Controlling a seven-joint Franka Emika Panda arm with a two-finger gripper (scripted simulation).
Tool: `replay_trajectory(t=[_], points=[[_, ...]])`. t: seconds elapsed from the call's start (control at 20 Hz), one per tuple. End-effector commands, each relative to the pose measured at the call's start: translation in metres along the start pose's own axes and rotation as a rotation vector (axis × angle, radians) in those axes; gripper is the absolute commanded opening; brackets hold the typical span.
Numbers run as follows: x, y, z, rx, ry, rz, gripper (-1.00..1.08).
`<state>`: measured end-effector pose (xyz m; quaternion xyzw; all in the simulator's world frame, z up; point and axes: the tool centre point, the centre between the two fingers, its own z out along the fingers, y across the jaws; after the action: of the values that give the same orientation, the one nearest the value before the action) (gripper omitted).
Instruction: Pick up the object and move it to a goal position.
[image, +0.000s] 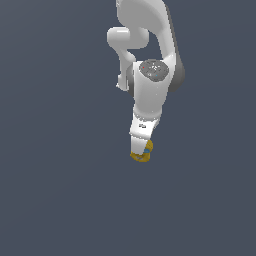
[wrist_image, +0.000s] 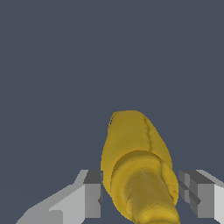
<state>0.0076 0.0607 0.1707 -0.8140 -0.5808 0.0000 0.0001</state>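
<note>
The object (wrist_image: 135, 148) is a mustard-yellow lumpy item that sits between my two fingers in the wrist view. The left finger (wrist_image: 92, 194) and the right finger (wrist_image: 194, 192) each press against one side of it, so my gripper (wrist_image: 140, 192) is shut on it. In the exterior view the gripper (image: 141, 149) points down from the white arm. The object (image: 141, 157) shows just below the fingertips, yellow with a bit of light blue (image: 148, 147) at its side. Much of it is hidden by the hand. I cannot tell whether it rests on the floor or hangs above it.
A plain dark grey-blue surface (image: 60, 190) fills both views. The white arm (image: 150, 60) comes down from the top middle of the exterior view. No goal marker shows.
</note>
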Motion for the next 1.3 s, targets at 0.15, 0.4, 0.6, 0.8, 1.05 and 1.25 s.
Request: replay_trajectory(t=[0.15, 0.4, 0.6, 0.8, 1.05, 1.25], points=[[0.000, 0.000, 0.000, 0.000, 0.000, 0.000, -1.00], [0.003, 0.003, -0.002, 0.000, 0.000, 0.000, -1.00], [0.008, 0.010, -0.008, 0.000, 0.000, 0.000, -1.00], [0.016, 0.020, -0.016, 0.000, 0.000, 0.000, -1.00], [0.029, 0.036, -0.029, 0.000, 0.000, 0.000, -1.00], [0.037, 0.046, -0.037, 0.000, 0.000, 0.000, -1.00]])
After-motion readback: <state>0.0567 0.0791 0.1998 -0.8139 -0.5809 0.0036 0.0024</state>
